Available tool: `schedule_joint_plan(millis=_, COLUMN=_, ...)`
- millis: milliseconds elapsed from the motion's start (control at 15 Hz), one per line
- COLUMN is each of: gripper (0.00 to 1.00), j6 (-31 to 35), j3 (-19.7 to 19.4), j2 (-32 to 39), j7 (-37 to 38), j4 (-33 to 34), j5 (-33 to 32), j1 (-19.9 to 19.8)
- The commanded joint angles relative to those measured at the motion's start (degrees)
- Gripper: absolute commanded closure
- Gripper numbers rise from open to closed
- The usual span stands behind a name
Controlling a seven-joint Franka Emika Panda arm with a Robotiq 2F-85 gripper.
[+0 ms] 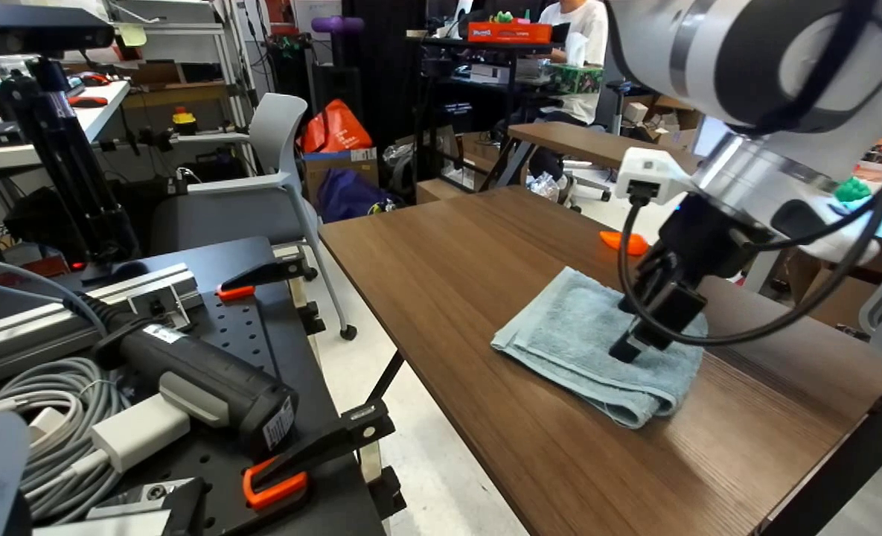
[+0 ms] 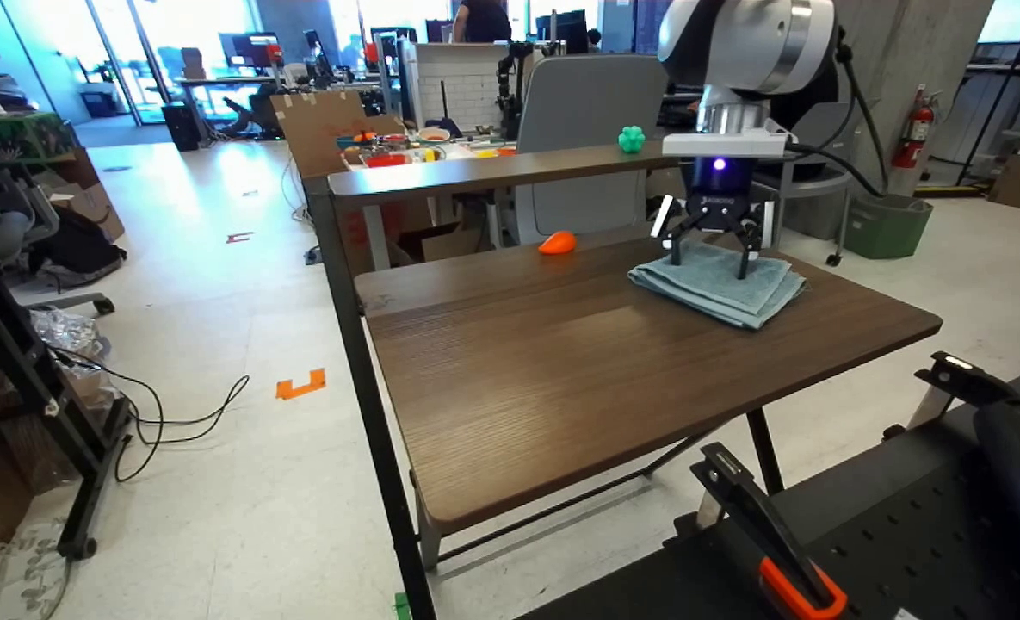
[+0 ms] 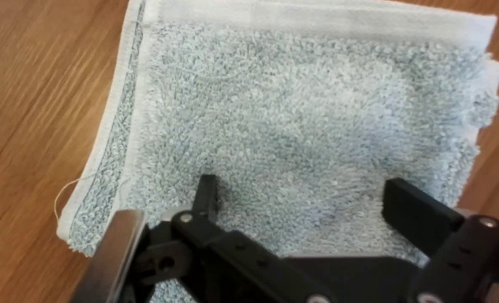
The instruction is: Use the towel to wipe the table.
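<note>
The towel is light blue-green and folded into a flat pad. It lies on the brown wooden table and shows in both exterior views (image 1: pixel 560 335) (image 2: pixel 707 297). It fills most of the wrist view (image 3: pixel 274 105). The table (image 1: pixel 441 253) also shows in an exterior view (image 2: pixel 510 370). My gripper (image 1: pixel 625 327) points down over the towel, also seen in an exterior view (image 2: pixel 709 266). In the wrist view, the gripper (image 3: pixel 300 185) has its fingers wide apart with flat towel between them. The fingertips are at or touching the towel's top; no cloth is pinched.
An orange object (image 1: pixel 624 243) lies on the table near the far edge, also in an exterior view (image 2: pixel 559 243). A raised shelf (image 2: pixel 510 172) with a green object (image 2: pixel 631 139) runs along that side. A black bench (image 1: pixel 262 327) with clamps and cables stands beside the table.
</note>
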Motion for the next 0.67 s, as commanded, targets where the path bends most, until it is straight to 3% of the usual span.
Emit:
schedule_joint_plan(millis=0, gripper=0.00, j6=-0.87, j3=-0.74, j2=3.48, j7=4.12, j4=7.04, j5=3.72, j1=-5.37)
schedule_joint_plan(millis=267, gripper=0.00, j6=-1.20, j3=-0.61, j2=3.18, j7=3.82, j4=6.51, j5=2.46, j1=-6.69)
schedule_joint_plan(millis=600, gripper=0.00, j6=0.47, j3=-0.97, j2=2.88, j7=2.43, j4=2.44, j5=-1.63, j1=-1.85)
